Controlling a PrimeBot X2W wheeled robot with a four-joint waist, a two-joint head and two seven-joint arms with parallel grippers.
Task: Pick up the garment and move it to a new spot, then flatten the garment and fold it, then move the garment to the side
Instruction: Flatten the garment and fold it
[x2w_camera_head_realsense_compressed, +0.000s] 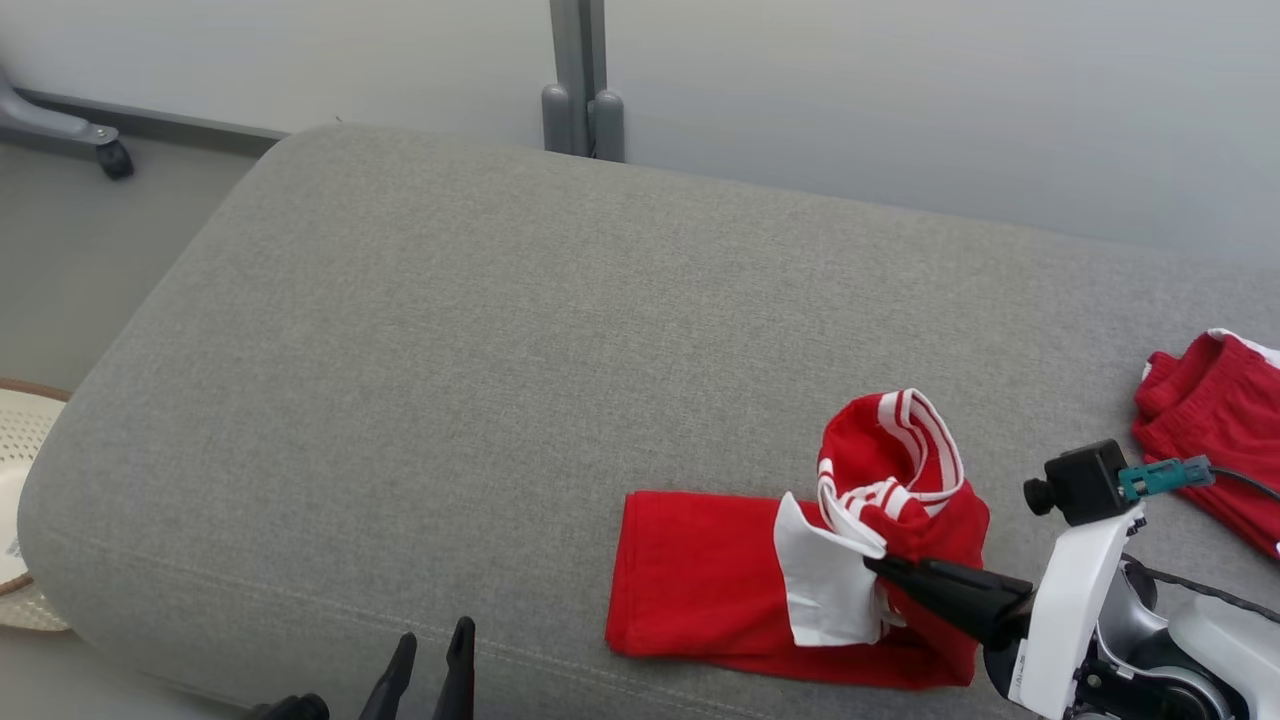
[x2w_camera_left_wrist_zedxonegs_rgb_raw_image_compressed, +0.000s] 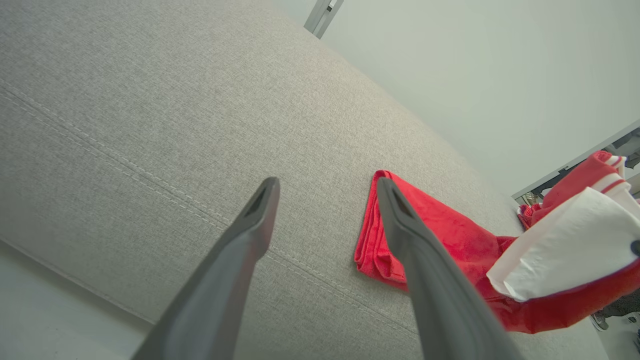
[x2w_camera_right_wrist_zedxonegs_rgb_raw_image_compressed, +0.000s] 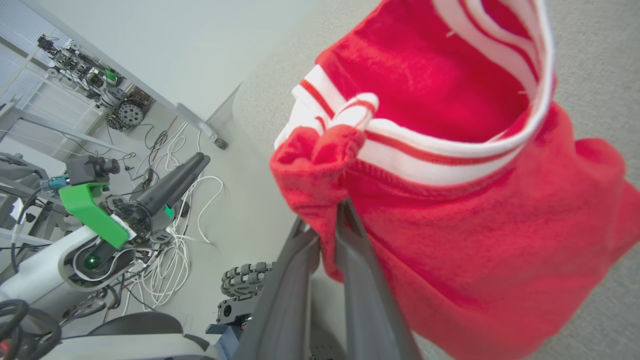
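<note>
One grey upholstered bench (x2w_camera_head_realsense_compressed: 450, 350) is carrying two red garments, and two grippers are working at its front edge.

The garment (x2w_camera_head_realsense_compressed: 700, 590) in play is lying near the front edge of the bench, toward the right end. Its left half is lying flat as a red rectangle. Its right half is standing up in a loose hump, with white stripes curling over the top and a white panel (x2w_camera_head_realsense_compressed: 825, 580) hanging at the middle. The second red garment (x2w_camera_head_realsense_compressed: 1215, 420) is lying well apart from it, at the right edge of the bench.

The right gripper (x2w_camera_head_realsense_compressed: 880, 567) is reaching in from the right, and its two dark fingers are clamping a fold of the garment beside the white panel. In the right wrist view the right gripper (x2w_camera_right_wrist_zedxonegs_rgb_raw_image_compressed: 325, 225) is pinching a bunched red edge of the garment (x2w_camera_right_wrist_zedxonegs_rgb_raw_image_compressed: 475, 250) between its fingertips, with the striped band arching just above them.

The left gripper (x2w_camera_head_realsense_compressed: 432, 645) is hovering over the front edge of the bench, to the left of the garment and apart from it. Its fingers are spread and holding nothing. In the left wrist view the left gripper (x2w_camera_left_wrist_zedxonegs_rgb_raw_image_compressed: 326, 187) is pointing across the bench (x2w_camera_left_wrist_zedxonegs_rgb_raw_image_compressed: 150, 100). The flat corner of the garment (x2w_camera_left_wrist_zedxonegs_rgb_raw_image_compressed: 450, 225) is showing just past its right-hand finger, though I cannot tell whether the two are touching.

One woven basket (x2w_camera_head_realsense_compressed: 20, 450) is sitting on the floor beyond the left end of the bench.
</note>
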